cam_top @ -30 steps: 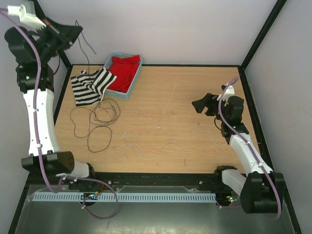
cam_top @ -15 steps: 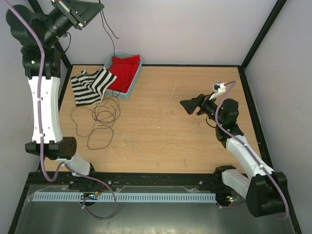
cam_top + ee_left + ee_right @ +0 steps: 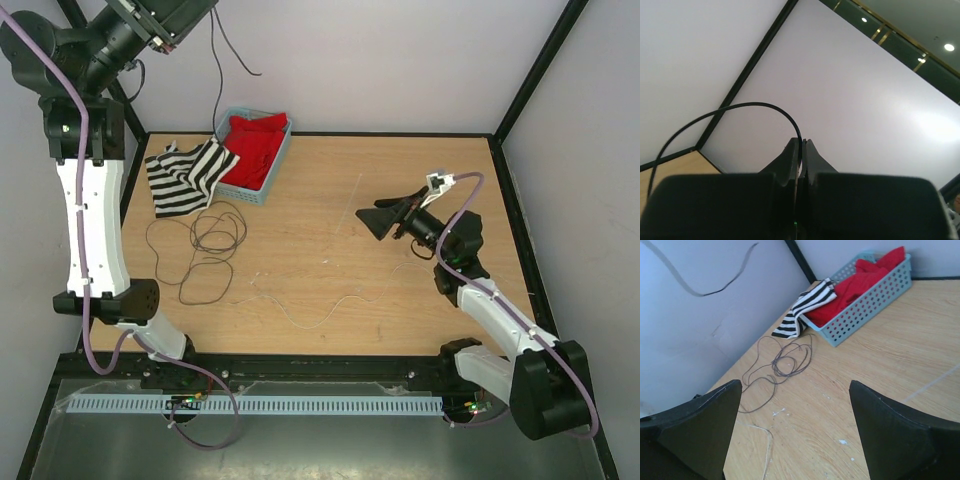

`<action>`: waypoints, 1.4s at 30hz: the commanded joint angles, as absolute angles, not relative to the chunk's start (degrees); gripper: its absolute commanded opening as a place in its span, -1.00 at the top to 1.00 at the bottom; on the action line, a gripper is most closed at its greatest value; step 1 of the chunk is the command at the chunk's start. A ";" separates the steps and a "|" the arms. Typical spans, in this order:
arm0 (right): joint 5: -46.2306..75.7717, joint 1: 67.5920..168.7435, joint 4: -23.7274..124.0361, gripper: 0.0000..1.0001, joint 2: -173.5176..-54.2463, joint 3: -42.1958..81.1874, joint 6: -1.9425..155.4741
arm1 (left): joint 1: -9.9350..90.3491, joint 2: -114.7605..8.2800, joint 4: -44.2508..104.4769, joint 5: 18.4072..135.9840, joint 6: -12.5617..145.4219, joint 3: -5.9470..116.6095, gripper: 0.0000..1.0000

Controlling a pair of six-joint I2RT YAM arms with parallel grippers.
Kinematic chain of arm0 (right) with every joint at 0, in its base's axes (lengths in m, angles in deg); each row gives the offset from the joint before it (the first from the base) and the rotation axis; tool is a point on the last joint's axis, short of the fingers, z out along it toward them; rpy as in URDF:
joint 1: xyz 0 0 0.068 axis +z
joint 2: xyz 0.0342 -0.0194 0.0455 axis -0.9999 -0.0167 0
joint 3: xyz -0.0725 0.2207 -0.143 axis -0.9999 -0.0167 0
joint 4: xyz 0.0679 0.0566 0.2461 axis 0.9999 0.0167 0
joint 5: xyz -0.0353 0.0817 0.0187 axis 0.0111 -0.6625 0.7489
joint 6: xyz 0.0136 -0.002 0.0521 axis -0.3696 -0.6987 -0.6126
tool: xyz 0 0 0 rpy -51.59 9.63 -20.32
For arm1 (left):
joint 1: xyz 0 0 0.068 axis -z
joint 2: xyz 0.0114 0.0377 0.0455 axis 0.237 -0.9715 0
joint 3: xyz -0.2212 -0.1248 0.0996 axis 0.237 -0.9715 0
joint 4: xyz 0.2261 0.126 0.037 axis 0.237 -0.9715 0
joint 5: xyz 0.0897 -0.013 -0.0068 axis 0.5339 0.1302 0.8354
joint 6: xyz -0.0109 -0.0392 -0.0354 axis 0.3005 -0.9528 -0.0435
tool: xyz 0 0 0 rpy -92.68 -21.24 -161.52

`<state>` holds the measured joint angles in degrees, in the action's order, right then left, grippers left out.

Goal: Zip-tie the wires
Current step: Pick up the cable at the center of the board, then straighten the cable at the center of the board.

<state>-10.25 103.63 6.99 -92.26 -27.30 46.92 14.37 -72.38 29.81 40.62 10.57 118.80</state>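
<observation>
Dial: clock face laid on the overhead view, centred on the surface (image 3: 330, 170), with 6 o'clock at the arm bases.
Pale strand (image 3: 300, 320): one thin whitish wire lying flat at 6 o'clock. It runs in a shallow wave from the 7 o'clock side toward 4 o'clock.
Wires (image 3: 205, 240): the main black bunch, at 9 o'clock. Loose overlapping loops rest on the surface, with one larger loop sagging toward 8 o'clock.
Right hand (image 3: 372, 222): just to the 3 o'clock side of centre, held above the surface and pointing toward 9 o'clock. Its fingers are spread as wide as they go with nothing between them. The wrist view shows bare wood and the black loops through the gap.
Striped cloth (image 3: 185, 175): black and white, crumpled, at 10 o'clock. It touches the near-left corner of the basket and lies just beyond the black loops.
Basket (image 3: 262, 188): pale blue perforated plastic, at 11 o'clock against the far edge.
Red cloth (image 3: 255, 140): bunched inside the basket, filling it.
Left hand (image 3: 801, 144): raised high beyond the 10 o'clock corner, well above the surface. Its fingers are pressed together, pinching a black strand at the tips.
Black strand (image 3: 214, 80): hangs from the left hand straight down in front of the back wall toward the basket's left end. A short free end curls off toward 3 o'clock. Where it meets the loops cannot be made out.
</observation>
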 commanded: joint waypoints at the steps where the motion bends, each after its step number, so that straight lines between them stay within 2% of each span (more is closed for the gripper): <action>1: -11.09 106.88 -0.55 -0.99 -91.90 -27.04 48.35 | 14.37 -71.99 34.68 40.38 4.88 119.73 1.00; 7: -7.00 111.74 -2.48 -0.99 -92.83 -26.67 50.15 | 16.23 -70.74 35.90 38.93 2.20 114.68 1.00; 15: 1.65 113.80 1.40 -0.99 -98.63 -24.97 32.05 | 22.04 -71.74 37.73 36.47 -0.34 110.32 1.00; 27: 16.15 117.56 0.86 -0.99 -102.71 -29.39 16.21 | 31.57 -72.30 43.74 37.79 -2.65 101.51 1.00; 37: 18.40 117.62 -3.30 -0.99 -111.10 -28.61 11.65 | 37.26 -74.36 45.42 38.41 -3.10 101.29 1.00; 42: 18.32 117.61 -7.18 -0.99 -118.90 -22.45 8.80 | 39.60 -74.91 45.83 39.13 -3.04 101.60 1.00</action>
